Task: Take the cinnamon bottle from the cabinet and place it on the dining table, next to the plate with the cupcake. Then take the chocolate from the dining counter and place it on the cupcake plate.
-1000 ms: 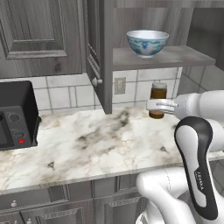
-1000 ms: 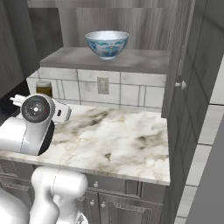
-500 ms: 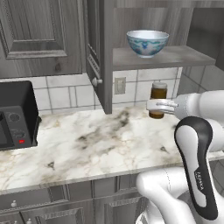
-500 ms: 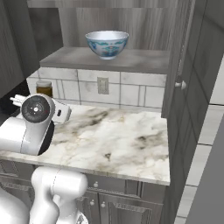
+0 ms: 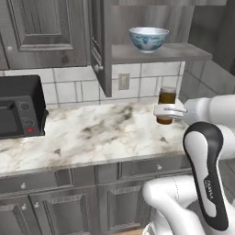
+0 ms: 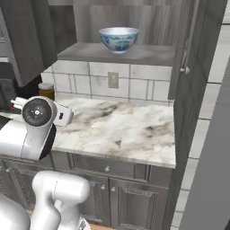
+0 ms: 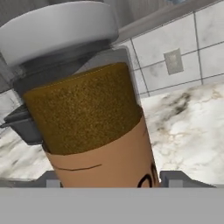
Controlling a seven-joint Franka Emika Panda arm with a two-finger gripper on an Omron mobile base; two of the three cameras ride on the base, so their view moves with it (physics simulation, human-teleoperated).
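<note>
Gripper (image 5: 164,111) clamped on the cinnamon bottle (image 5: 166,105), one finger each side of its lower body. Bottle upright, above the marble counter (image 5: 92,137), below the cabinet (image 5: 151,53) shelf.

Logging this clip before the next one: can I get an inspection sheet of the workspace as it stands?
Surface: white marble counter with grey-brown veins, bare in the middle.
Job's things: small amber-brown cinnamon bottle with pale lid, upright between the gripper's fingers at the counter's back; grey-brown wooden wall cabinet, door open.
Clutter: white bowl with blue pattern on the cabinet shelf; black microwave at the counter's left end.
Grippers: white two-finger gripper shut on the bottle; the hand view shows the bottle close up between the tips.
Cables: nothing seen.
Surroundings: white tiled backsplash with a wall outlet; grey base cabinets below.
</note>
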